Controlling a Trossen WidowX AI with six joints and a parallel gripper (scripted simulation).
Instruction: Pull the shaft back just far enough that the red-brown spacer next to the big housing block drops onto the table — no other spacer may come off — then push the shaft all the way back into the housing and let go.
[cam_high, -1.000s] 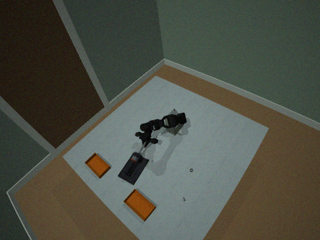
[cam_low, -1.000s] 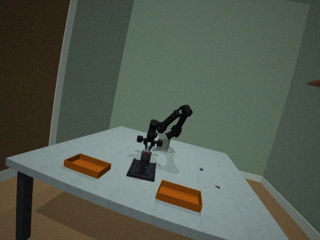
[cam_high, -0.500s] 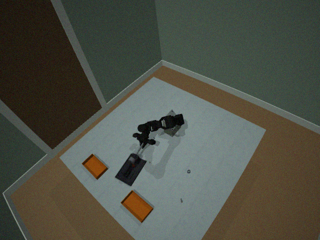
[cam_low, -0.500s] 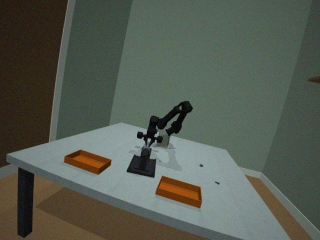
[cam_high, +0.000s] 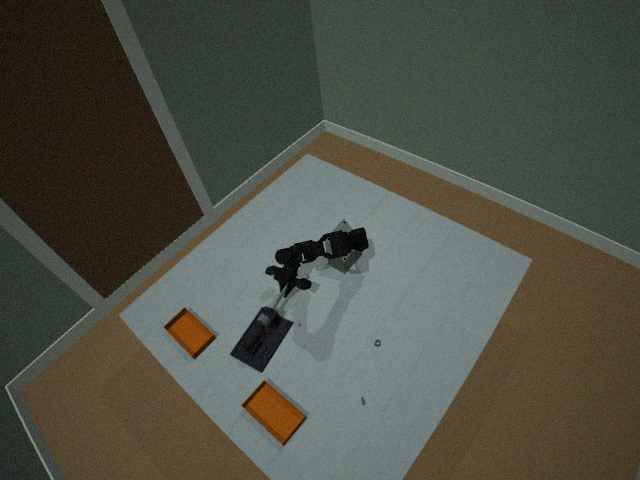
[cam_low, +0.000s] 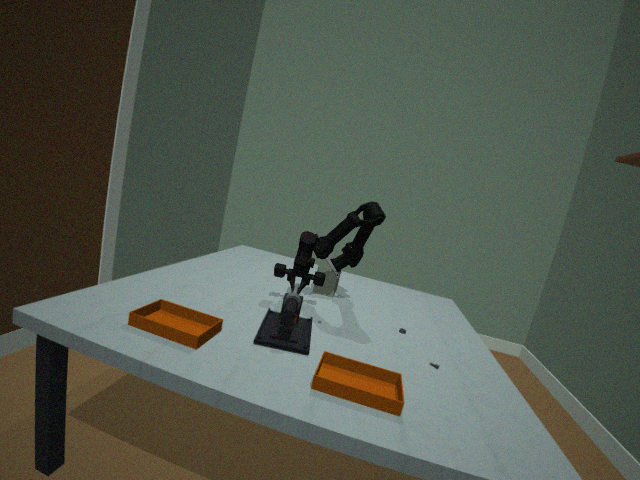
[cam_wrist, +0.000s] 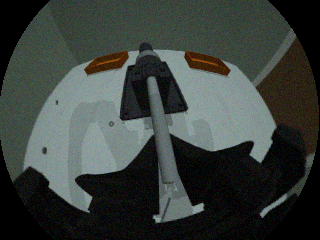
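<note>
In the top view, a shallow orange tray (cam_high: 189, 333) (cam_low: 175, 323) (cam_wrist: 207, 63) sits on the pale table (cam_high: 439, 289) (cam_low: 237, 279) (cam_wrist: 240, 115) at lower left. Right of it, at lower centre, a dark housing (cam_high: 262, 338) (cam_low: 284, 333) takes the grey cylindrical shaft (cam_high: 278, 299) (cam_wrist: 161, 132), whose outer end the black hand (cam_high: 287, 289) (cam_low: 296, 289) (cam_wrist: 160, 136) grips. A small red-brown patch (cam_high: 265, 330) (cam_low: 288, 319) shows at the housing, and a second orange tray (cam_high: 274, 412) (cam_low: 357, 383) (cam_wrist: 107, 63) lies farther right, near the bottom.

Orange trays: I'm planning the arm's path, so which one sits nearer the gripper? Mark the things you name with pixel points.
The tray (cam_high: 189, 333) (cam_low: 175, 321) (cam_wrist: 207, 63) nearer the brown door panel; the other tray (cam_high: 273, 413) (cam_low: 357, 383) (cam_wrist: 106, 63) lies farther from the gripper (cam_high: 285, 292) (cam_low: 297, 290) (cam_wrist: 160, 136).
</note>
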